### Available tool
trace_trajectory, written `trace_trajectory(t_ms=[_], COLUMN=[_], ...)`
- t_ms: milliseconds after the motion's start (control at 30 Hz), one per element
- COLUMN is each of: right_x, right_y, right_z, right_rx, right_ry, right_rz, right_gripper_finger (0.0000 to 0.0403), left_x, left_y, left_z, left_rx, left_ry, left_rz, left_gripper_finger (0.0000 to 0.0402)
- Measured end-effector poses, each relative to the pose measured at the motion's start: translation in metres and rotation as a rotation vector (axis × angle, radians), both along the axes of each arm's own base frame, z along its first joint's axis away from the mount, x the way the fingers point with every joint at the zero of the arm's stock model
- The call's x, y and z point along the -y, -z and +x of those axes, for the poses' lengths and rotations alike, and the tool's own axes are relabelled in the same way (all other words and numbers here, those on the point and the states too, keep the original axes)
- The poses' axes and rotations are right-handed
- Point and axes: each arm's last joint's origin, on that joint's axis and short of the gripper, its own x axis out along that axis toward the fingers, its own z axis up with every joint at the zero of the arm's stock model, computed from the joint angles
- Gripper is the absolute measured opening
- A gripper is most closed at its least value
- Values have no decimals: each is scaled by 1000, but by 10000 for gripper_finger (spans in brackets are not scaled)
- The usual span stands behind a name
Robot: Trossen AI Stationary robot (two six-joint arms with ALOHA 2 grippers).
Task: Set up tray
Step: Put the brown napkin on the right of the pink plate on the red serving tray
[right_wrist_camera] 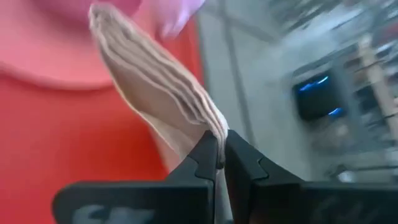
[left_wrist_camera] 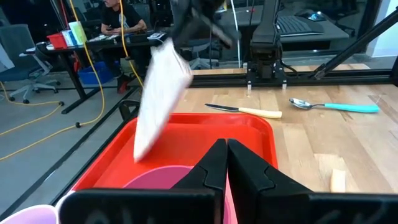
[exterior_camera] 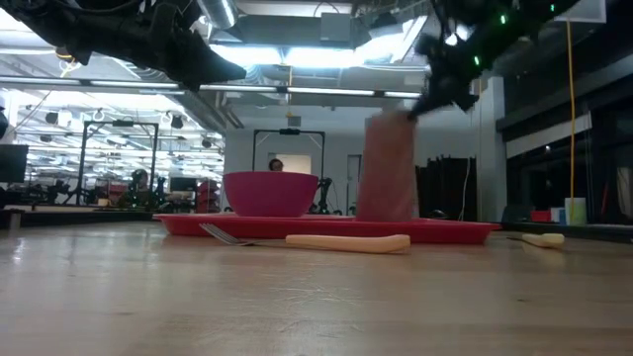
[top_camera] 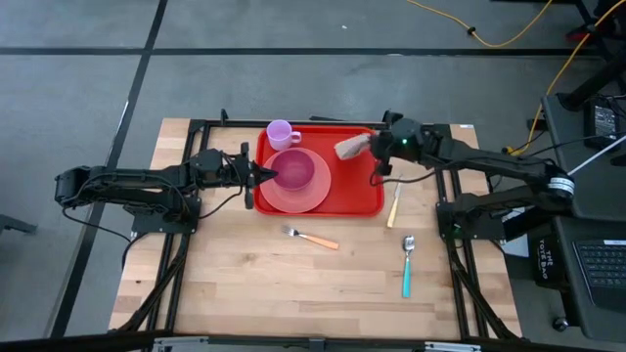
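Left arm stretches in from the table's left edge, its left gripper [top_camera: 262,174] pinched shut and empty, pointing right. Right arm reaches in from the right edge toward the far side, right gripper [top_camera: 375,146] clamped on a folded napkin [top_camera: 350,148].

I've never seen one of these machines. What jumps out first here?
The big red tray in the middle of the wooden table, carrying a pink bowl on a plate. Over its right end, the right tool pinches a folded napkin that hangs down.
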Motion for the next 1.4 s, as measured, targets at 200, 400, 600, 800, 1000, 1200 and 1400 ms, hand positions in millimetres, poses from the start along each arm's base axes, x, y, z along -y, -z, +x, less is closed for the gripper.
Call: trace_trajectory(t_ms=[200,400,600,800,1000,1200,1400], right_x=[-9,-21,-25,-23,-19,-14,-7], right_y=[44,59,63,81,97,109,111], right_z=[-4,-5,-3,4,15,21,27], right_rx=[6,14,29,-41,-64,-91,-19], right_ry=[-26,-26,-13,20,44,106,198], right_rz=[178,261,319,389,380,343,284], right_gripper_finger=[16,16,16,16,16,16,16], left_x=[0,0,0,0,0,0,0], left_y=[0,0,0,0,0,0,0], left_z=[0,0,0,0,0,0,0], left_rx=[-1,0,0,0,0,0,0], left_ry=[0,0,0,0,0,0,0], left_rz=[0,1,1,0,-1,-1,-1], left_gripper_finger=[8,4,4,4,5,8,6])
